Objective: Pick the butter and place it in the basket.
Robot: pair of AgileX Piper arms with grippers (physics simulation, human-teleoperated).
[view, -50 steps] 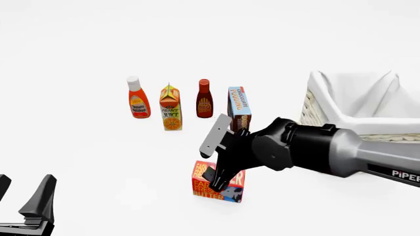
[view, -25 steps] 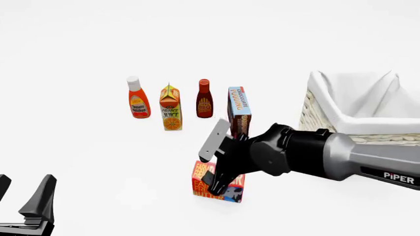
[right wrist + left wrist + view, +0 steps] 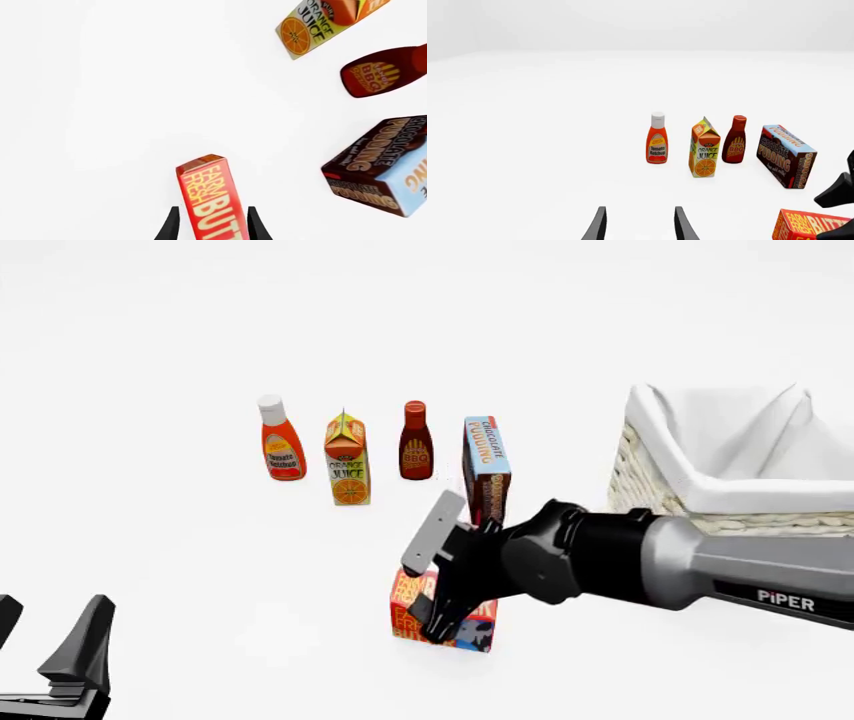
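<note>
In the left wrist view, the left pincer (image 3: 639,225) stands open and empty, with the ketchup bottle (image 3: 657,138), orange juice carton (image 3: 704,154), BBQ sauce bottle (image 3: 736,139) and chocolate pudding box (image 3: 786,155) lined up ahead. In the front view, the right pincer (image 3: 447,612) is down on the butter (image 3: 441,622), which stands on the white bench (image 3: 174,570), well apart from the wicker basket (image 3: 727,455). In the right wrist view, the butter sits between the narrowly parted fingers (image 3: 172,226); whether they press it I cannot tell.

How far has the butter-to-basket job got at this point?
Done: the right pincer has reached the small red-orange butter box, fingers either side of it. In hand: the grasp; whether they grip yet, I cannot tell, and the box sits on the table. Left: lift, carry to the cream wicker basket, release. The left pincer idles open.
</note>
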